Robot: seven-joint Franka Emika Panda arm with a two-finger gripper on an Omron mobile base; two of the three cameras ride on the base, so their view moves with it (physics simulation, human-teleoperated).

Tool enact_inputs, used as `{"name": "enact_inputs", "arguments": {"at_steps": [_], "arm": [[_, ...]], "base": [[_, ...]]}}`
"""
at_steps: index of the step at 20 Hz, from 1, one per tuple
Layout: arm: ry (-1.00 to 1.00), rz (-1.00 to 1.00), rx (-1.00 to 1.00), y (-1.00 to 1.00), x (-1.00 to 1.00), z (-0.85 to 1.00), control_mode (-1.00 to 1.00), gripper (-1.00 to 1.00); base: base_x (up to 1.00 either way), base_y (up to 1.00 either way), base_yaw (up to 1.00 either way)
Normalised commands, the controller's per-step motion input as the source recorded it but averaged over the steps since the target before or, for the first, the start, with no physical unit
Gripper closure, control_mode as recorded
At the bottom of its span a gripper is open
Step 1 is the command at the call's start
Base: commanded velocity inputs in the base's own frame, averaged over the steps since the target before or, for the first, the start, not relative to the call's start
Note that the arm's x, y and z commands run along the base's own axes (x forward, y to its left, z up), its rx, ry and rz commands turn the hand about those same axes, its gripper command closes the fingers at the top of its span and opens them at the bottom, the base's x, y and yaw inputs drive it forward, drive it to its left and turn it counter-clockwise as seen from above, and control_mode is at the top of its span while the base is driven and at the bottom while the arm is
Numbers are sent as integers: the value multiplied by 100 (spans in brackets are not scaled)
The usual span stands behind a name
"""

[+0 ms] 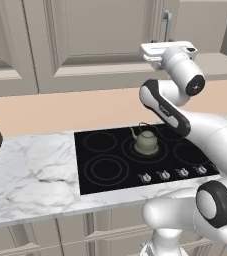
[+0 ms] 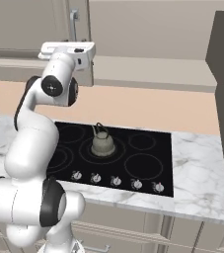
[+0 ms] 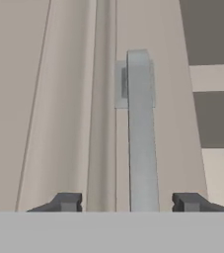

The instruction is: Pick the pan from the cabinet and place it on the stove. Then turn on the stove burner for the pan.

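STEP: opening the cabinet [image 3: 59, 99], door still shut | HAND: hand [image 3: 128, 202], fingers apart, straddling the door handle [image 3: 142, 143], not yet clamped | PAN: not visible, presumably inside | STOVE: stove [image 1: 110, 172] lower centre, kettle [image 1: 146, 142] on it | NEXT: clamp handle, pull door open.

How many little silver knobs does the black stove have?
5, in a row along the front edge of the flat black glass stove: small silver knobs at and.

The cabinet [image 1: 85, 40] door conceals its inside — the bar handle [image 3: 142, 148] runs off the bottom edge.
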Motion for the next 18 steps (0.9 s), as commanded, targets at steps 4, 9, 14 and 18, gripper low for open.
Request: {"name": "enact_inputs", "arguments": {"at_steps": [4, 9, 14, 18], "arm": [[4, 0, 0, 18, 4, 0, -100, 100], [5, 0, -3, 46, 6, -3, -100, 100], [4, 1, -5, 61, -4, -2, -100, 100], [0, 0, -5, 66, -51, -2, -100, 100]], "base": [[0, 0, 0], [0, 0, 0], [0, 0, 0], [0, 0, 0]]}}
